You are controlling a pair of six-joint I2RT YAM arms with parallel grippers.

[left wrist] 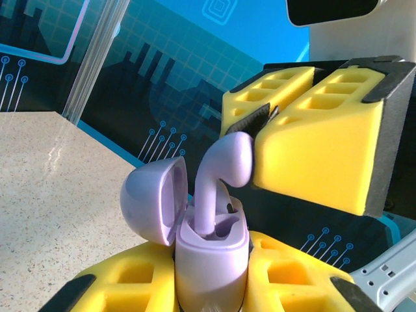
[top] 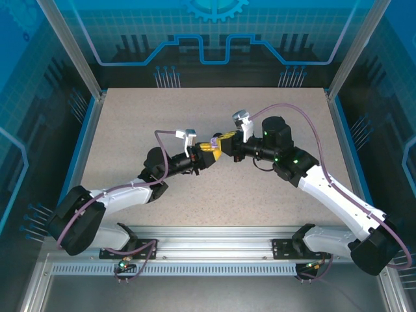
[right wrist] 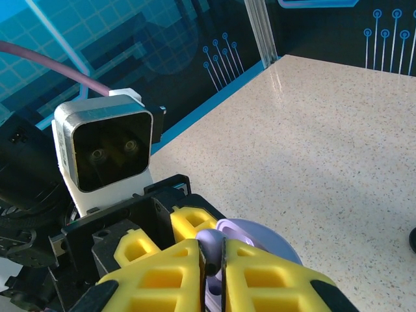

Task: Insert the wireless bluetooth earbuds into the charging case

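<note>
Tabletop (top: 260,195), speckled beige, spreads bare on every side of the charging case (left wrist: 211,260), with blue printed backdrop panels (top: 214,39) walling it in behind and to both sides. The left arm (top: 123,195) reaches the case from its near-left, and the right arm (top: 331,188) from its near-right, trailing a purple cable (top: 305,117) that loops over behind the arm itself. The two meet tip to tip above the middle of the table.

The left gripper (top: 207,156) is clenched on the case, its yellow foam pads (left wrist: 130,279) pressed against the lavender body from both sides and holding it upright. A wrist camera (right wrist: 107,149) on that arm sits just behind the case as seen from the right wrist.

The right gripper (left wrist: 273,127) comes in above the case, jaws pinched on the bulb of a lavender earbud (left wrist: 224,175). The case lid (left wrist: 153,201) is hinged back to the left, clear of the earbud. The earbud's stem points down into a well of the case, with the bulb above the rim.

From the right wrist, a small dark object (right wrist: 412,240) lies on the table well apart from the case; it is cut off by the frame edge.
</note>
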